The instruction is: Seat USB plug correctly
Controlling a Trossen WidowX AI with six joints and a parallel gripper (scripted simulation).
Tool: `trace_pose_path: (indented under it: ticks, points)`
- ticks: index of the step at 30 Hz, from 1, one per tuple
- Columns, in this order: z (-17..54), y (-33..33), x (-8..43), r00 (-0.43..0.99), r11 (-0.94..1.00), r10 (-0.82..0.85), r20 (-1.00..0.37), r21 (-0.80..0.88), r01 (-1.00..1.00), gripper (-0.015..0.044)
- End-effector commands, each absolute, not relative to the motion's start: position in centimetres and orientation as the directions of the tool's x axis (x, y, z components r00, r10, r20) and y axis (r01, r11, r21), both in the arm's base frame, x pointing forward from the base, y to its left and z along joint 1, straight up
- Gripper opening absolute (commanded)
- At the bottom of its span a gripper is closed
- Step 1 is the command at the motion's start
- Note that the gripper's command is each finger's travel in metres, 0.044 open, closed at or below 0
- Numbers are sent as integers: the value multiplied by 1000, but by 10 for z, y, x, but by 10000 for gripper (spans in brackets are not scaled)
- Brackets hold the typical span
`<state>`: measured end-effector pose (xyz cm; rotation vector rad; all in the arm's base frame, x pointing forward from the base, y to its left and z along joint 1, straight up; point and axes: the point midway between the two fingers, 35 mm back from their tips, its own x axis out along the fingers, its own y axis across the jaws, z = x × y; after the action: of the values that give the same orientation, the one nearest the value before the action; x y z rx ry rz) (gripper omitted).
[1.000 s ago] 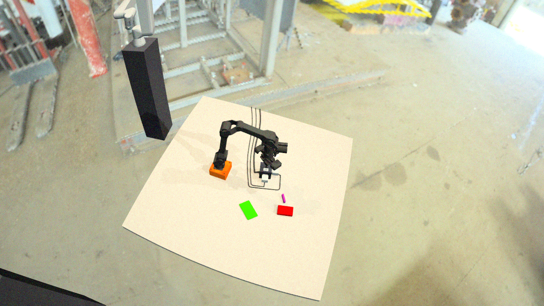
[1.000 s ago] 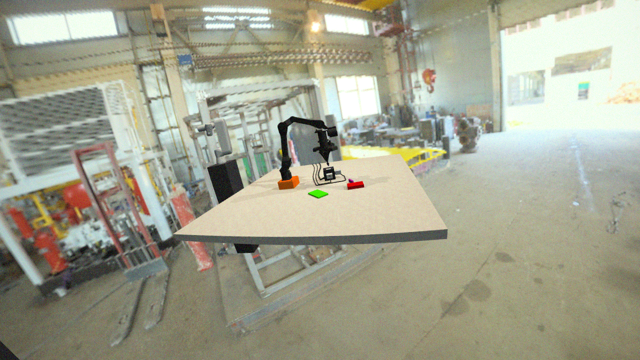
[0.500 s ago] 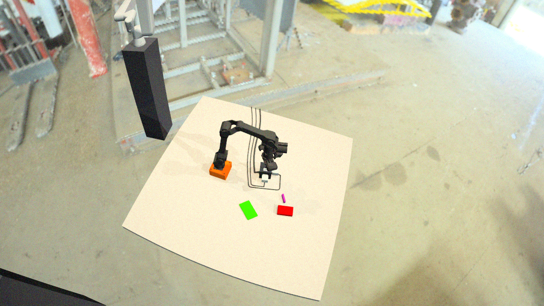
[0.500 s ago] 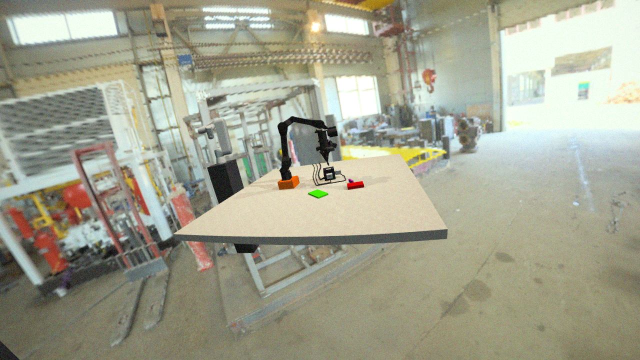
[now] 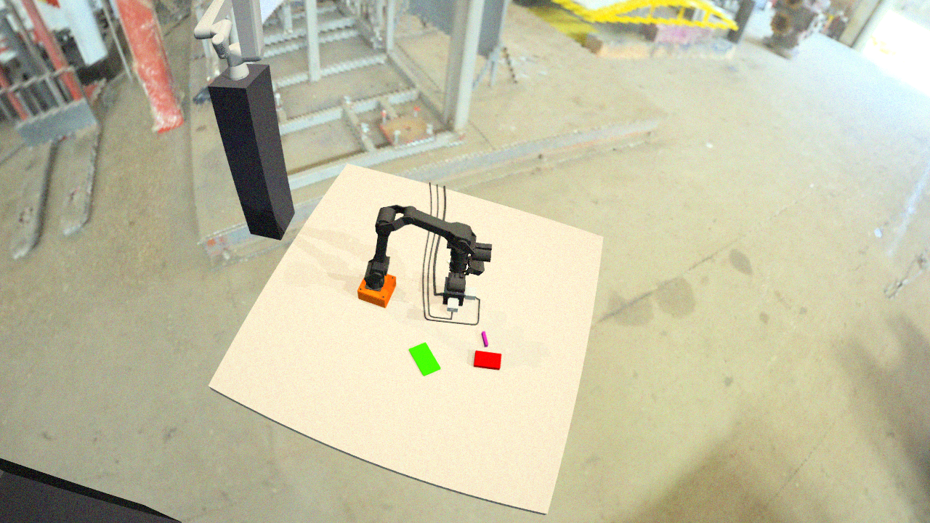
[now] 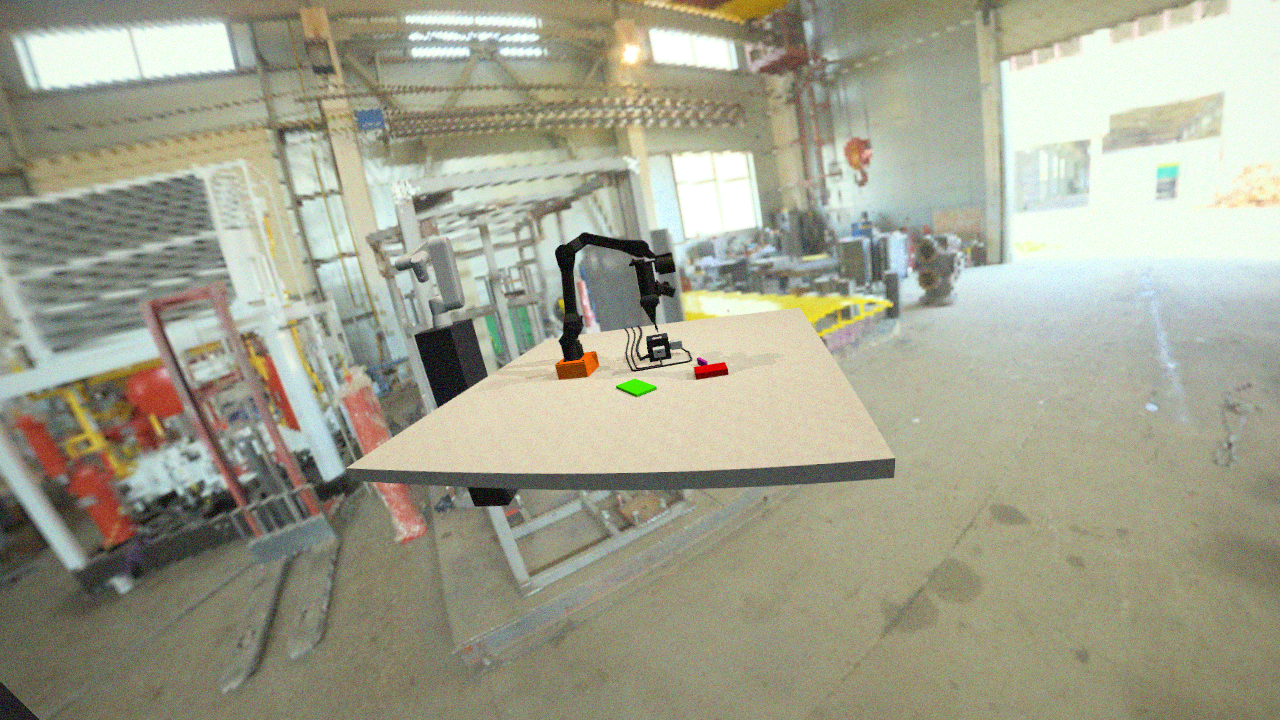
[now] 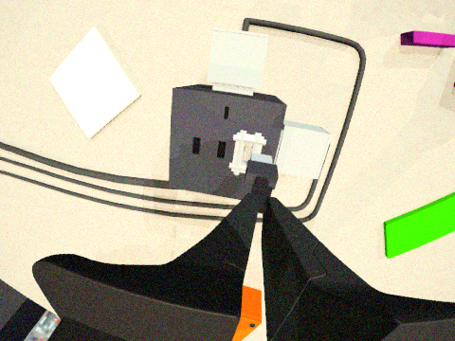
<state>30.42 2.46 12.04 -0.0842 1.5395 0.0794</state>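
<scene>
The dark power cube (image 7: 199,118) (image 6: 665,352) stands on the table, with slots and a white-framed USB socket (image 7: 236,156) on top. My gripper (image 7: 260,204) (image 6: 656,329) is shut on the USB plug (image 7: 262,172), a small dark block with a pale metal end. The fingers reach down from above the cube. In the wrist view the plug's metal end overlaps the socket's lower right part. The plug stands clear of a full seat; whether its tip touches the socket cannot be told. Which way round it faces is unclear. The arm hides this area in the top view.
White adapters (image 7: 238,59) (image 7: 303,152) stick out from two cube sides. Black cables (image 7: 353,104) loop around it. A white tile (image 7: 95,82), magenta stick (image 5: 484,338) (image 7: 428,39), red block (image 5: 487,360) (image 6: 710,370) and green plate (image 5: 424,359) (image 6: 636,387) (image 7: 422,227) lie nearby.
</scene>
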Motion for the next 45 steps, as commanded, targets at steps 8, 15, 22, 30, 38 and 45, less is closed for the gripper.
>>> trace_pose_path:
  ticks: [8, 15, 22, 30, 38, 45]
  points:
    - [120, 25, 304, 30, 981, -2, -1000, 4, 193, 0]
    - [120, 25, 304, 30, 930, -2, -1000, 9, 369, 0]
    - [120, 25, 304, 29, 847, -2, -1000, 14, 532, 0]
    - [120, 25, 304, 29, 718, -2, -1000, 19, 696, 0]
    - [120, 25, 304, 29, 557, -2, -1000, 23, 830, 0]
    - [120, 25, 304, 29, 397, -2, -1000, 26, 918, 0]
